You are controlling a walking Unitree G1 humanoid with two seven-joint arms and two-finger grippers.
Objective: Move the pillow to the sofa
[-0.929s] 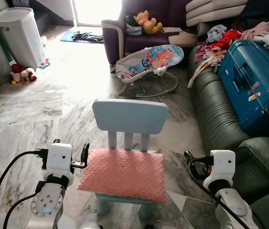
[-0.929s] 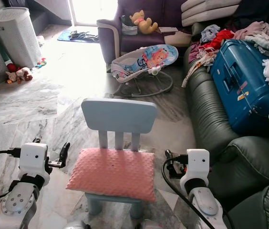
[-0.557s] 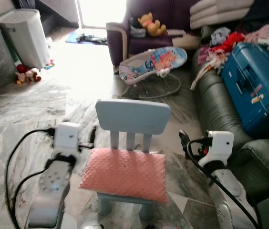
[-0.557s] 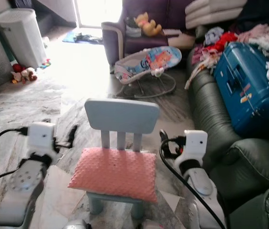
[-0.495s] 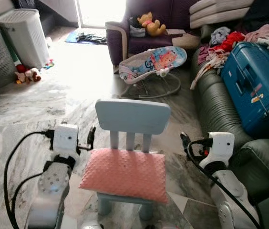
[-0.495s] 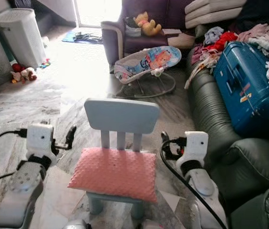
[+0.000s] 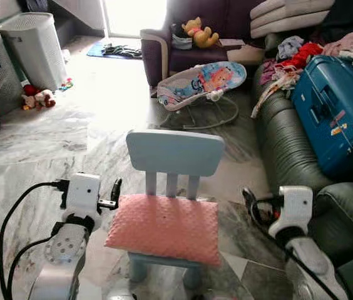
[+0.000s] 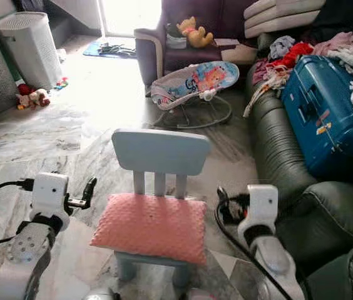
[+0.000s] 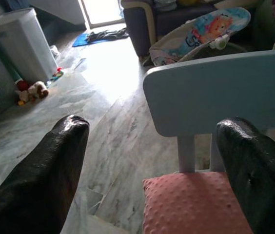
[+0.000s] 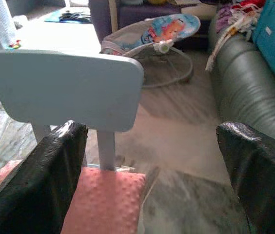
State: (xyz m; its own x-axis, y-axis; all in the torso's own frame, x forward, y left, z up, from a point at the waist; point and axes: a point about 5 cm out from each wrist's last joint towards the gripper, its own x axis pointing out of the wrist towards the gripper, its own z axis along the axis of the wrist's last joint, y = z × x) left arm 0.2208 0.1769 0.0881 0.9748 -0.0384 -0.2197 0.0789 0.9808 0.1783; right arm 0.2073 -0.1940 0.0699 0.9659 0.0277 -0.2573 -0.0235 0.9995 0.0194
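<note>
- The dark green leather sofa [image 7: 289,144] runs along my right, its far cushions piled with clothes and a blue hard-shell suitcase [image 7: 333,119].
- The pale blue child's chair [image 7: 174,153] stands before me.
- The pink dimpled pillow [image 7: 164,228] lies on its seat, not yet lifted.
- My left claw [image 9: 147,161] and right claw [image 10: 152,165] flank it, spread wide, holding nothing.

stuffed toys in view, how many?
2. A yellow plush bear sits on the purple armchair at the back. A small plush toy lies on the floor by the white hamper. More may be hidden in the clothes heap on the sofa.
</note>
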